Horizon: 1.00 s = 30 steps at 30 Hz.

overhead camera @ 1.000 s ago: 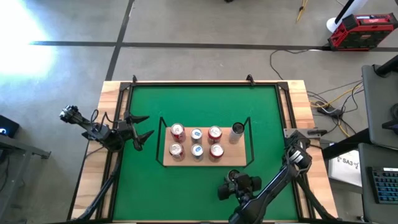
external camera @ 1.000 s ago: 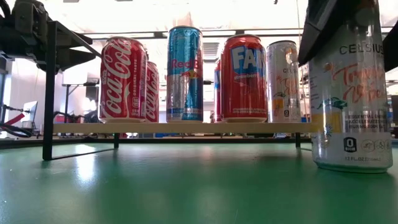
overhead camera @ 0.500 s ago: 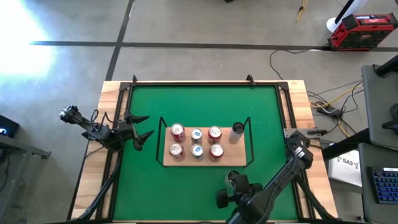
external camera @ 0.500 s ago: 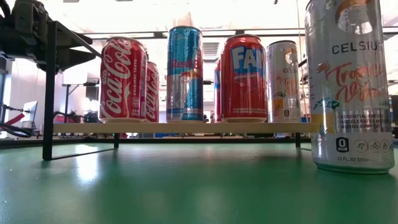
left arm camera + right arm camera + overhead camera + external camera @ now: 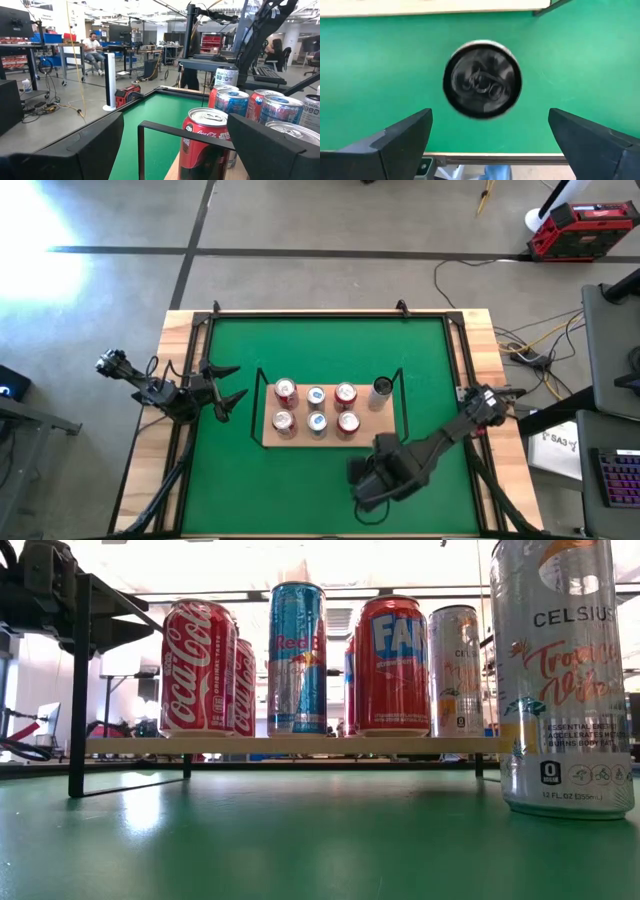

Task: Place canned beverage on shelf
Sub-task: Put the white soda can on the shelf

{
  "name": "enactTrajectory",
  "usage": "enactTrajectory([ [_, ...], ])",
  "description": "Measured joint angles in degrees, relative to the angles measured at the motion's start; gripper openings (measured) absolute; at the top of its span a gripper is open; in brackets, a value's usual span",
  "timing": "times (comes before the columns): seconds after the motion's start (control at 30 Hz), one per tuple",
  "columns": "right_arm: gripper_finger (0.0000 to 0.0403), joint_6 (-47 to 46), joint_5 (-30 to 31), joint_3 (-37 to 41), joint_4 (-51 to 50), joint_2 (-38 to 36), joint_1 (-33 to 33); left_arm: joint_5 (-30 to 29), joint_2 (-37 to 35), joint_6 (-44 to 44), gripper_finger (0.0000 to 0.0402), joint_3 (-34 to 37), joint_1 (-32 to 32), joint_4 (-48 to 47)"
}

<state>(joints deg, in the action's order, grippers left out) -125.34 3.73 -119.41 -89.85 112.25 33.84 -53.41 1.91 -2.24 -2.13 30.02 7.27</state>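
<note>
The canned beverage (image 5: 563,680) is a tall, slim silver can standing upright on the green mat (image 5: 320,350) in front of the shelf (image 5: 325,438). In the low view its side carries the word "CELSIUS" in dark capitals, slanted orange-red script below it, a teal and orange splash pattern, a small black square mark near the base and fine print under that. From above, in the right wrist view, its dark round top (image 5: 482,80) shows with a pull tab, blurred, ringed by a pale rim.

The shelf is a flat light-wood board with a thin black wire frame and upright ends, raised slightly off the mat. Seven cans stand on it: two red Coca-Cola cans (image 5: 198,667) at one end, two blue and silver Red Bull cans (image 5: 297,658) in the middle, two red Fanta cans (image 5: 393,665) beside them, and a second pale slim can (image 5: 456,671) at the far end, close to the wire upright.

The right claw (image 5: 485,142) hangs above the Celsius can with its two dark fingers spread wide on either side and clear of it; the can stands free on the mat. In the high view the right arm (image 5: 420,460) lies over that spot, just in front of the shelf's right corner, and covers the can.

The left claw (image 5: 232,385) waits near the left edge of the bench (image 5: 180,330), its fingers apart and holding nothing, pointing toward the shelf.
</note>
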Motion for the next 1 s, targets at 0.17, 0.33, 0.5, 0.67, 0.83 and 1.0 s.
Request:
enactTrajectory([
  [0.17,0.0391,0.31,-2.49,2.36,2.08,0.17,-1.31,0.0,-0.02,-0.01,0.034,0.0,-0.01,-0.02],
  [0.33,0.0391,2.22,-2.74,2.82,4.2,0.32,-2.04,0.0,0.0,-0.02,0.034,0.0,-0.02,-0.02],
  [0.5,0.0391,2.1,-2.72,5.73,4.65,0.32,-2.34,0.0,-0.01,0.0,0.034,0.01,-0.01,-0.04],
  [0.67,0.0391,2.11,-3.78,7.82,4.71,0.35,-2.71,0.0,0.0,0.0,0.034,0.0,0.0,-0.04],
  [0.83,0.0391,3.31,-2.67,9.4,5.42,0.17,-3.03,0.0,0.0,0.0,0.034,0.0,-0.02,-0.07],
  [1.0,0.0386,1.61,-0.43,10.71,6.55,0.15,-3.13,0.0,0.0,-0.01,0.034,0.0,-0.01,-0.08],
])
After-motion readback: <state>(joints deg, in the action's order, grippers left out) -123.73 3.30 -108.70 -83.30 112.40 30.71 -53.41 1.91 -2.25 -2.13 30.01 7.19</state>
